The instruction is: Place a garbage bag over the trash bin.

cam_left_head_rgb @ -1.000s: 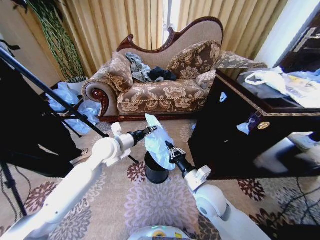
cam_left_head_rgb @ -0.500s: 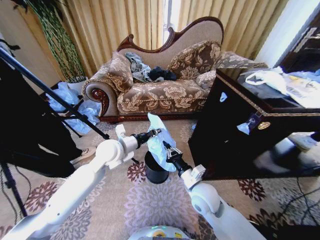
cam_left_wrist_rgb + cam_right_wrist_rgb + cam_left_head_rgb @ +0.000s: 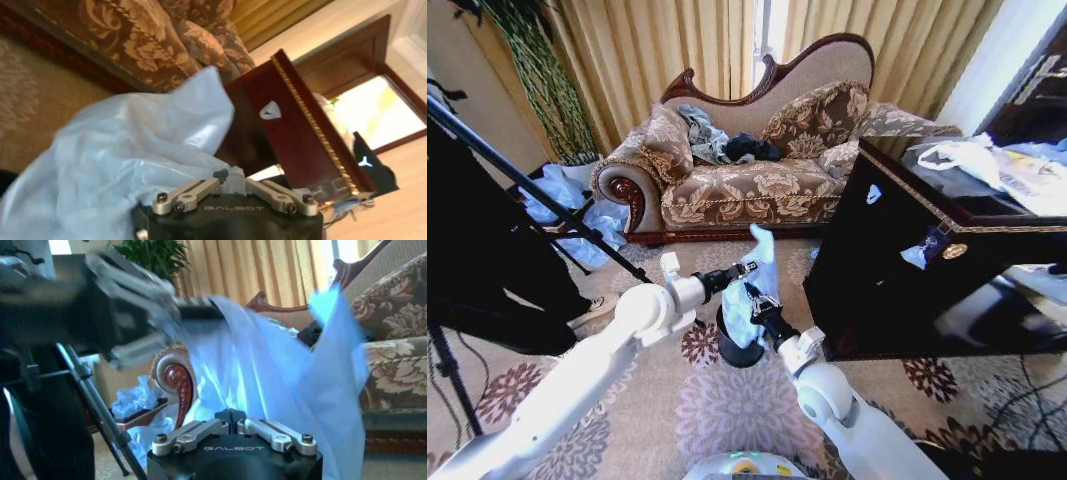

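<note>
The pale blue garbage bag point(image 3: 747, 288) hangs bunched between my two grippers, just above the small black trash bin point(image 3: 736, 348) on the carpet. Its top corner sticks up toward the sofa. My left gripper point(image 3: 744, 269) is shut on the bag's upper edge from the left. My right gripper point(image 3: 755, 298) is shut on the bag a little lower, from the near side. The bag covers most of the bin's rim. The left wrist view shows the garbage bag point(image 3: 133, 155) billowing out of the shut fingers. In the right wrist view the garbage bag point(image 3: 267, 375) rises from the gripper, with the left gripper point(image 3: 190, 310) beyond.
A patterned sofa point(image 3: 747, 185) stands behind the bin. The large glossy black cabinet point(image 3: 897, 270) is close on the right. A black tripod leg point(image 3: 547, 210) crosses the left side. A heap of pale blue plastic point(image 3: 577, 205) lies by the sofa's left end.
Both grippers have drawn closer together over the bin. The bag has gone from a spread sheet to a narrow, taller bunch, its top corner now pointing up.
</note>
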You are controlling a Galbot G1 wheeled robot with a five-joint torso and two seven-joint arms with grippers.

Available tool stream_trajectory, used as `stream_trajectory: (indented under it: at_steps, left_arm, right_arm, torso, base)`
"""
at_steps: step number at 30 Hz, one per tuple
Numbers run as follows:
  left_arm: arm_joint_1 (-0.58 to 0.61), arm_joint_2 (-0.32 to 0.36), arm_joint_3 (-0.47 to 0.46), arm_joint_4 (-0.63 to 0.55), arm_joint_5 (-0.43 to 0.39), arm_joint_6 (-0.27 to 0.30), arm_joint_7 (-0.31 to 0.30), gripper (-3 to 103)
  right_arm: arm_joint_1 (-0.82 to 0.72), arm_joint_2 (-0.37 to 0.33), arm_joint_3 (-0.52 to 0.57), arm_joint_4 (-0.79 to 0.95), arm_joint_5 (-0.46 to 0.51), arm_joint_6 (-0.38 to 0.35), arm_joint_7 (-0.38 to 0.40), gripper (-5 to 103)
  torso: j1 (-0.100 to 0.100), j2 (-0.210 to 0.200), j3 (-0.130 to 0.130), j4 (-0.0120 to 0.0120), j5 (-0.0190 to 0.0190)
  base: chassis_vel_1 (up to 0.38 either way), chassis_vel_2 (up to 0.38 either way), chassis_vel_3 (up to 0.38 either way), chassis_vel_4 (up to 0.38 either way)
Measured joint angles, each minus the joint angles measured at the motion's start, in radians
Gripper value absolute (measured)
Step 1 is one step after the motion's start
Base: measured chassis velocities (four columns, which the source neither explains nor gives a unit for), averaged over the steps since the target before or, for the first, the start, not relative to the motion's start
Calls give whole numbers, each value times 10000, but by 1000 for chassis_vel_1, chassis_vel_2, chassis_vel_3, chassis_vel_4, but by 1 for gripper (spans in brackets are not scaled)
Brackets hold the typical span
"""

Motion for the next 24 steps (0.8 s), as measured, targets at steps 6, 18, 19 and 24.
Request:
stream_trajectory:
  at_steps: [6,18,19,24]
  left_arm:
    - [322,243,-429,-379,-166,-166,-69,0]
    - [1405,448,-1907,-721,-150,-408,-128,0]
    - [1592,452,-2061,-785,-149,-417,-127,0]
    - [2048,322,-2300,-835,26,-497,-118,0]
  right_arm:
    - [12,59,102,-220,-128,83,165,0]
    - [-629,-379,929,204,-542,116,612,0]
    - [-694,-427,1051,314,-543,117,631,0]
    - [-923,-508,1172,861,-249,187,598,0]
  torso:
    - [0,0,0,1,1]
    - [0,0,0,0,2]
    - [0,0,0,1,1]
    - [0,0,0,1,0]
  base:
    - [0,0,0,0]
    - [0,0,0,0]
    - [0,0,0,0]
    - [0,0,0,0]
